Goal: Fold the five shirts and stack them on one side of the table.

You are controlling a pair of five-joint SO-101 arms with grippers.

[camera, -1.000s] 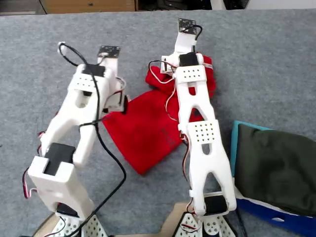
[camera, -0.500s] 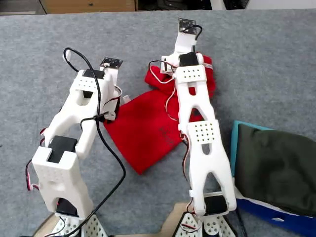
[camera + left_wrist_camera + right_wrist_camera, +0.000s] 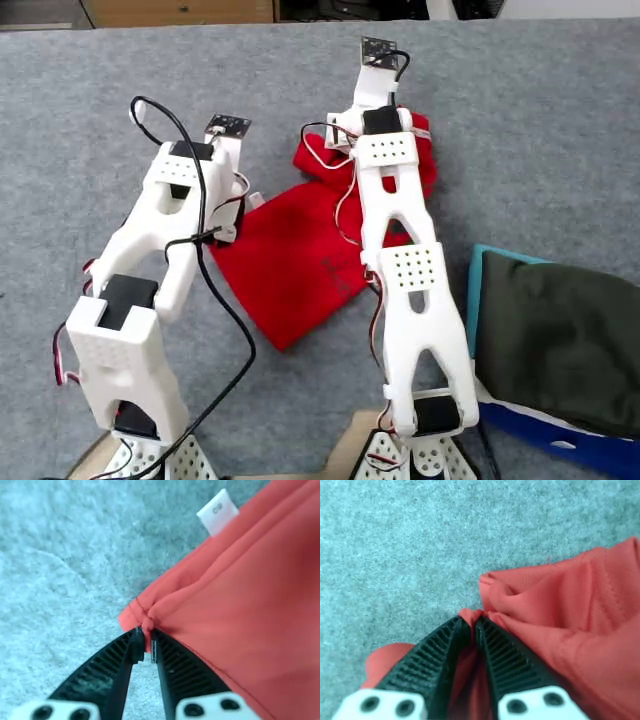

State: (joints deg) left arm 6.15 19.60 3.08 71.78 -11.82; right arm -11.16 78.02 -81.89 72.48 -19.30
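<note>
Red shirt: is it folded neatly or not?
Not neatly folded. The red shirt lies flat near the left claw and bunched at the right claw; each pinches an edge.

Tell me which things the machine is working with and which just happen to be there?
In the job: red shirt, pinched by left end effector and right end effector; stack of folded shirts, dark green on top.
Lying about: wooden cabinet; grey table cover.
</note>
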